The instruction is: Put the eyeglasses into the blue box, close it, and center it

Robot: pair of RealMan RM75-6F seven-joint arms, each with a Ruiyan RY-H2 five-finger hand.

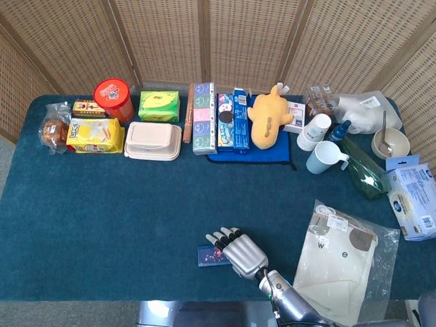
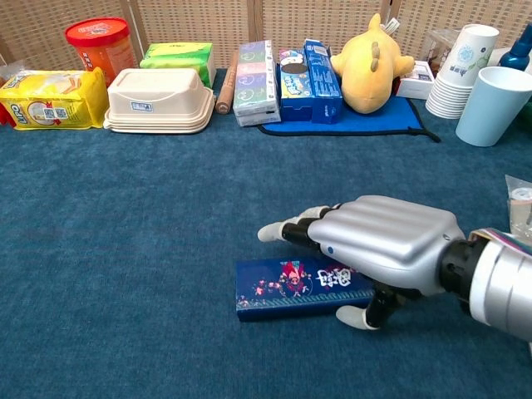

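A teal table (image 1: 122, 211) fills most of both views, with a wicker screen (image 1: 225, 41) across the top of the head view. At the lower right of that view lies a clear bag (image 1: 344, 262) holding pale cloth, and a white wipes pack (image 1: 414, 199) sits at the right edge above it.

Along the upper part of the frame a row of goods runs left to right: a yellow packet (image 2: 46, 98), a red tub (image 2: 100, 43), a green pack (image 2: 179, 56), a cream lunch box (image 2: 160, 100), a tissue box (image 2: 253, 83), a blue biscuit box (image 2: 307, 71), and a yellow plush (image 2: 370, 62) lying on a blue mat (image 2: 391, 118). At the upper right stand a stack of paper cups (image 2: 461, 71) and, just beside it, a light blue mug (image 2: 492, 104).

The right hand (image 2: 378, 245) comes in from the lower right of the chest view, palm down, fingers (image 2: 287, 231) stretched toward the left and close together, thumb (image 2: 357, 316) low at the near side. It covers the right end of the blue box (image 2: 287, 287), which lies flat and closed at lower centre, its long side running left to right. Whether the hand grips the box or only rests on it, I cannot tell.

The eyeglasses do not show. The left hand appears in neither view.
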